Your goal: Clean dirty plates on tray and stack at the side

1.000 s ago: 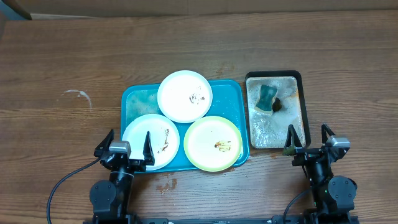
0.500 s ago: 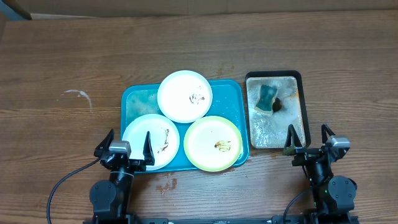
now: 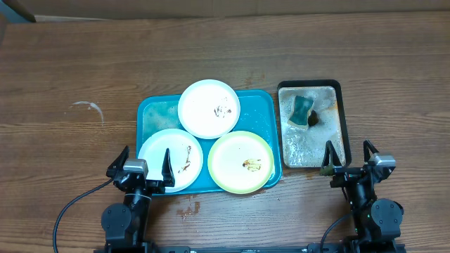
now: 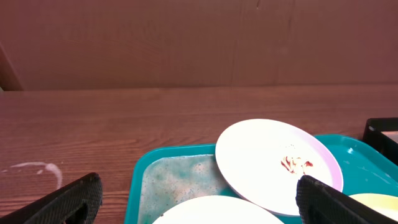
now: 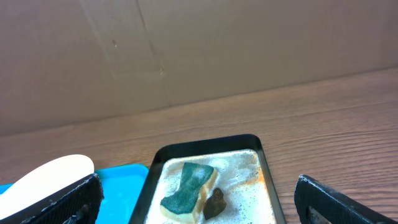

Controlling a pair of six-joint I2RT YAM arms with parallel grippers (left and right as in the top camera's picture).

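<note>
The teal tray (image 3: 152,112) holds three plates. A white plate (image 3: 209,108) with a small smear sits at its far middle, also seen in the left wrist view as the white plate (image 4: 273,162). Another white plate (image 3: 171,159) with brown streaks lies front left, and a yellow-green plate (image 3: 241,161) with a brown smear lies front right. My left gripper (image 3: 144,167) stands open at the tray's near edge, its right finger over the front-left plate, holding nothing. My right gripper (image 3: 349,160) stands open and empty with its left finger over the black tray's near right corner.
A black tray (image 3: 310,86) with a stained, speckled grey-white bottom stands right of the teal tray, with a green sponge (image 3: 302,109) and a small dark brown lump (image 5: 215,203) in it. A whitish ring stain (image 3: 88,107) marks the wooden table at left. A cardboard wall lines the table's far side.
</note>
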